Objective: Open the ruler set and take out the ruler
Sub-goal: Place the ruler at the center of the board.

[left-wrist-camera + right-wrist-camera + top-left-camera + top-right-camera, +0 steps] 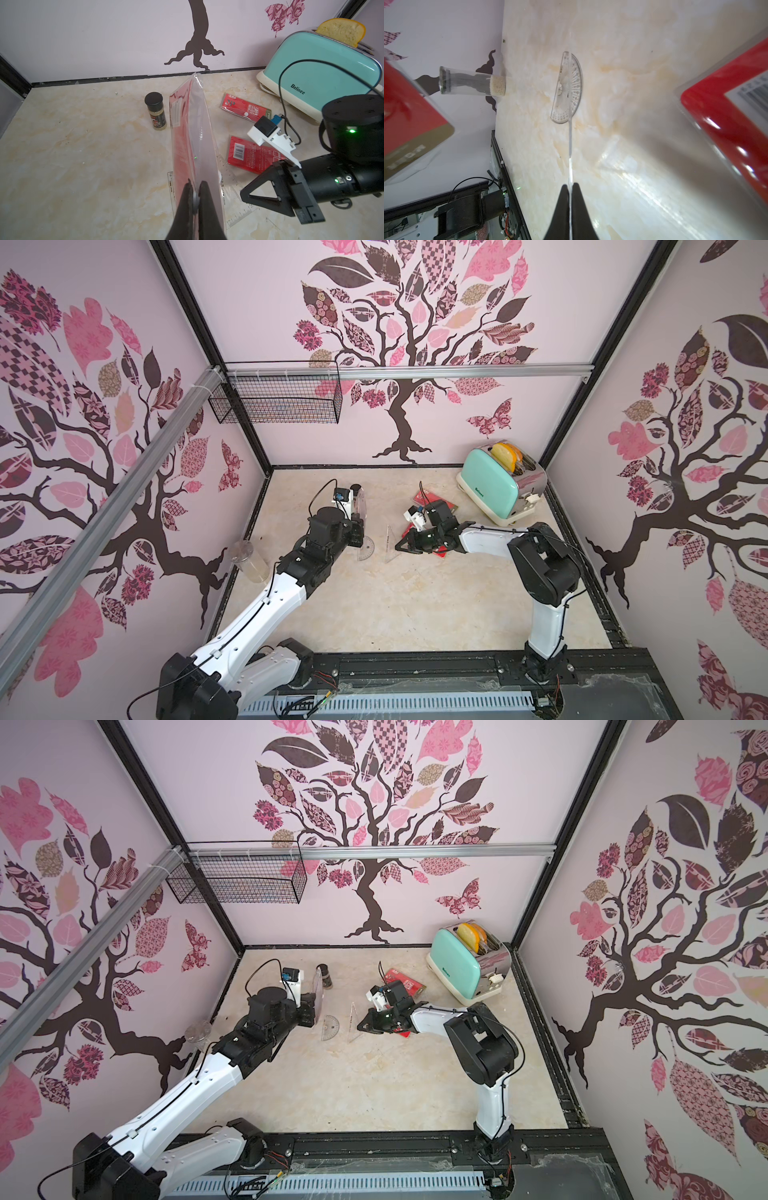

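The taking-out step is in hand. The ruler set's clear pouch (pixel 199 135), red card inside, is held upright over the desk (pixel 395 605), its edge pinched tight by the left claw (pixel 195 182). The right claw (pixel 570 186) is clamped narrow on a thin clear triangular ruler (pixel 352 1025), seen edge-on from its wrist. That ruler stands between the claws, just beside a protractor (pixel 569 87) lying flat. Two red packs (pixel 245 110) are seen under the right arm. Next, the triangular ruler should probably be carried clear of the pouch and laid flat. The grip should be eased only once the ruler rests on the desk.
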Motion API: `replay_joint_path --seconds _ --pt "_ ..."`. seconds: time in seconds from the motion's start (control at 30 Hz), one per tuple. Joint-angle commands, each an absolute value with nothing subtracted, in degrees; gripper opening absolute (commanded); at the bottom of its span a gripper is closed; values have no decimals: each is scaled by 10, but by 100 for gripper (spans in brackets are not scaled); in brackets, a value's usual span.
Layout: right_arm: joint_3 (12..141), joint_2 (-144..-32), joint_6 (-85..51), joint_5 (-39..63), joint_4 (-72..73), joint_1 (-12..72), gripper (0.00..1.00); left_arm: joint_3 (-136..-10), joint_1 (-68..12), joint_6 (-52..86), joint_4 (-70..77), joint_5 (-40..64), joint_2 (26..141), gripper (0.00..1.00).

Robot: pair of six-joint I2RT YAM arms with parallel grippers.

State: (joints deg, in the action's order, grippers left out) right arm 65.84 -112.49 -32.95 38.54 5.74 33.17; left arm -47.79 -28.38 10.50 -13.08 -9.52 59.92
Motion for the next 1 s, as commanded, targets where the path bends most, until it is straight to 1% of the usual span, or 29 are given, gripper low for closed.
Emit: replay_joint_path --seconds 0.0,0.27,0.5,0.57,0.63,0.8,0.87,0.97 --pt "699 -1146 -324 401 60 329 0 -468 -282 105 -133 -81 587 0" --pt "756 -1214 -331 412 53 327 2 -457 -282 103 -130 -75 580 0" --pt "792 -1257 -327 419 30 321 12 -459 -282 101 -133 -72 585 0" --pt "793 -1260 -325 419 27 319 16 -459 -282 101 -133 -73 585 0" --pt "794 -1260 -321 418 20 319 19 -458 -282 101 -134 -73 585 0" --pt "795 -1243 -305 402 0 319 31 -459 -281 101 -134 -71 588 0" --pt "792 -1222 -295 389 -13 318 33 -460 -281 100 -134 -71 590 0" --pt "771 -1169 -283 370 -23 319 31 -461 -281 99 -134 -70 597 0"
